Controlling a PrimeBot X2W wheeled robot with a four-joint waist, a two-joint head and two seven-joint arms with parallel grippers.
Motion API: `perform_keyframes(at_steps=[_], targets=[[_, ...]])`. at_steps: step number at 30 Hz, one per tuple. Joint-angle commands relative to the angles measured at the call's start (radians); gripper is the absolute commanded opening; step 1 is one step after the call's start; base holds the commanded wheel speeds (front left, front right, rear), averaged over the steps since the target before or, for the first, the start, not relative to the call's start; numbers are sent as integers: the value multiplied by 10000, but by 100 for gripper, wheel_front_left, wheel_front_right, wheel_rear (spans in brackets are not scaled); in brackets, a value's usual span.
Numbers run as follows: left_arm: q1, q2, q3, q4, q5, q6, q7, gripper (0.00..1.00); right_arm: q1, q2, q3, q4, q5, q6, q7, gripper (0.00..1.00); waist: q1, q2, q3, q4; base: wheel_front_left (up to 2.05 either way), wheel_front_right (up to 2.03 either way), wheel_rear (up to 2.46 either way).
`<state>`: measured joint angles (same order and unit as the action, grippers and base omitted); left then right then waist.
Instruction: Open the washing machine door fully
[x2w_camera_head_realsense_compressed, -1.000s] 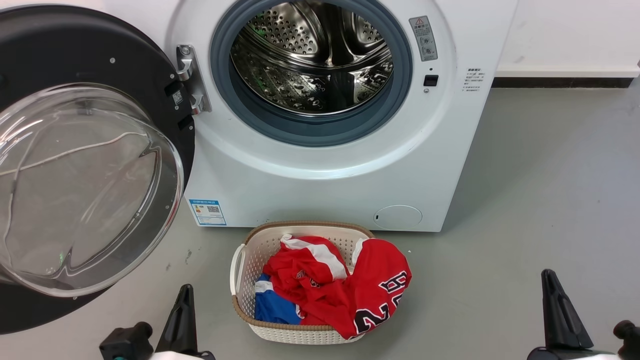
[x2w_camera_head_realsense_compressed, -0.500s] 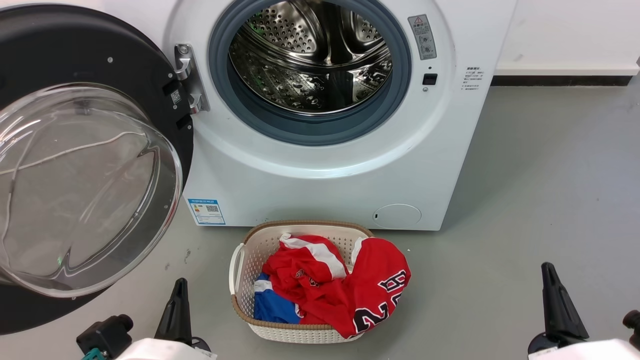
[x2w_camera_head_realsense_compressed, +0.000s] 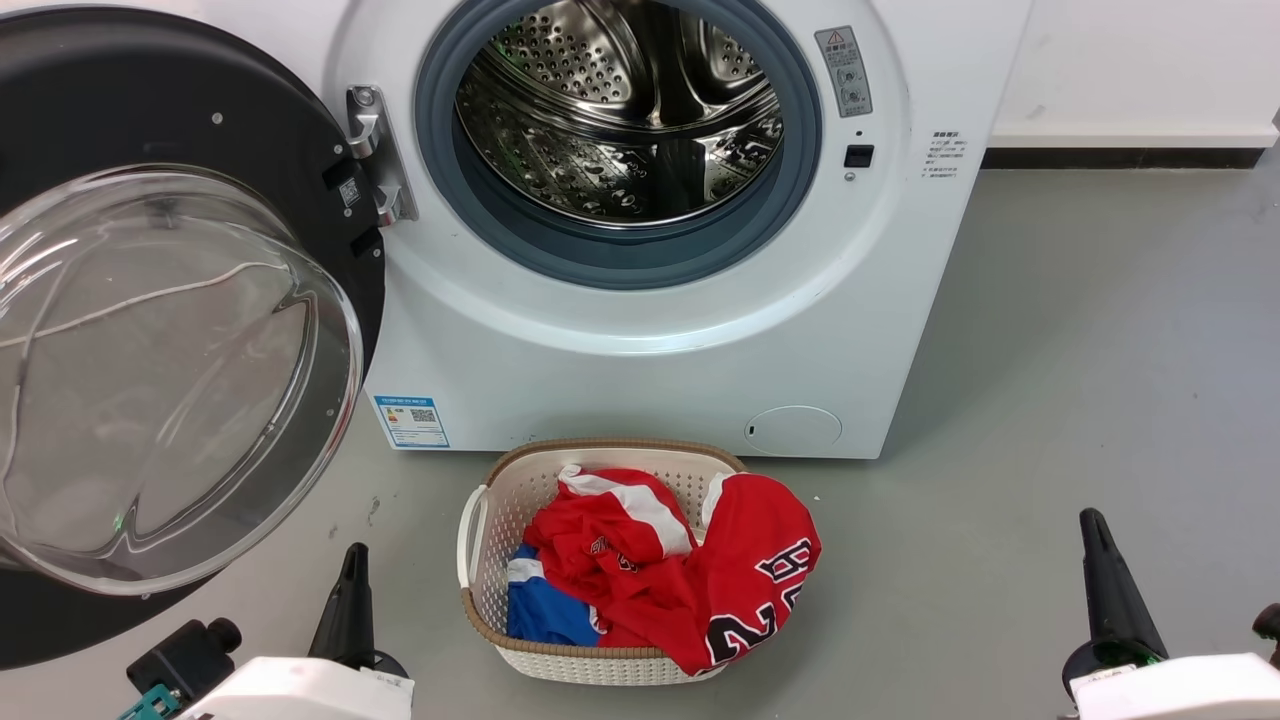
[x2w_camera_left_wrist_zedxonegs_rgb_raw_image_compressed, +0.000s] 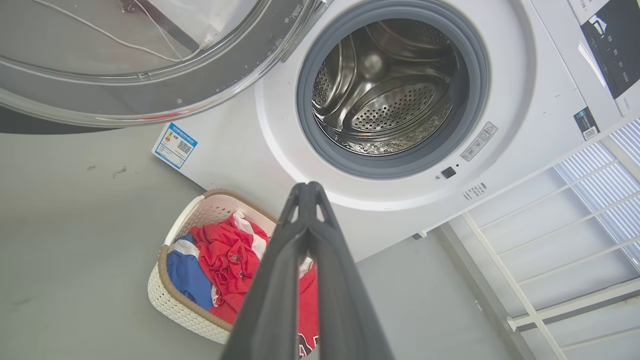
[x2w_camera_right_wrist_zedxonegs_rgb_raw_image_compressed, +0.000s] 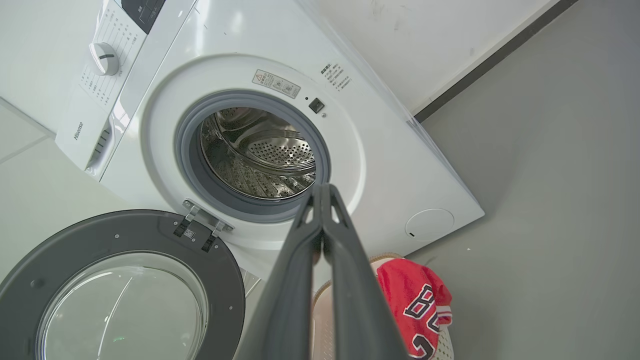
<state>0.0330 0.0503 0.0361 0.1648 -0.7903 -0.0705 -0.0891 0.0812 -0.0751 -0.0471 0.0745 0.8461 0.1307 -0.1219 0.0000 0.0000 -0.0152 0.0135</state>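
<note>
- The door (x2w_camera_head_realsense_compressed: 180, 330) stands swung wide to the left of the washer (x2w_camera_head_realsense_compressed: 640, 340). It hangs on a metal hinge (x2w_camera_head_realsense_compressed: 378, 150) at the left edge of the opening. Its black rim and bulging glass bowl face out toward the head camera.
- The opening is uncovered: the grey gasket (x2w_camera_head_realsense_compressed: 640, 258) rings the steel drum (x2w_camera_head_realsense_compressed: 620, 110), which the head view looks straight into.
- Low on the washer's front sit a blue label (x2w_camera_head_realsense_compressed: 411, 422) at the left and a round flap (x2w_camera_head_realsense_compressed: 795, 430) at the right.
- A white basket (x2w_camera_head_realsense_compressed: 480, 560) with a brown rim stands on the grey floor (x2w_camera_head_realsense_compressed: 1080, 400) just in front of the washer, below the opening.
- A red jersey (x2w_camera_head_realsense_compressed: 740, 570) lies in the basket and drapes over its right rim, with blue cloth (x2w_camera_head_realsense_compressed: 550, 615) beneath it at the left.
- The left gripper (x2w_camera_left_wrist_zedxonegs_rgb_raw_image_compressed: 307, 192) has its fingers pressed together tip to tip. In the head view it sits at the lower left, below the door's lower edge and apart from it, left of the basket.
- The right gripper (x2w_camera_right_wrist_zedxonegs_rgb_raw_image_compressed: 322, 192) also has its fingers pressed together at the tips. In the head view it sits at the lower right over the floor, well apart from the washer and the door.
</note>
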Motion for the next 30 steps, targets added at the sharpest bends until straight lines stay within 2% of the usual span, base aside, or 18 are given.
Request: perform_keyframes(at_steps=[1, 30], targets=[[-259, 3, 58, -61, -297, -77, 80, 0, -260, -89, 5, -18, 323, 1, 73, 0, 0, 0, 2, -2, 0, 0, 0], [-806, 2, 387, 315, -3756, -315, 945, 0, -983, -112, -72, 723, 3715, 1, 892, 0, 0, 0, 66, -49, 0, 0, 0]])
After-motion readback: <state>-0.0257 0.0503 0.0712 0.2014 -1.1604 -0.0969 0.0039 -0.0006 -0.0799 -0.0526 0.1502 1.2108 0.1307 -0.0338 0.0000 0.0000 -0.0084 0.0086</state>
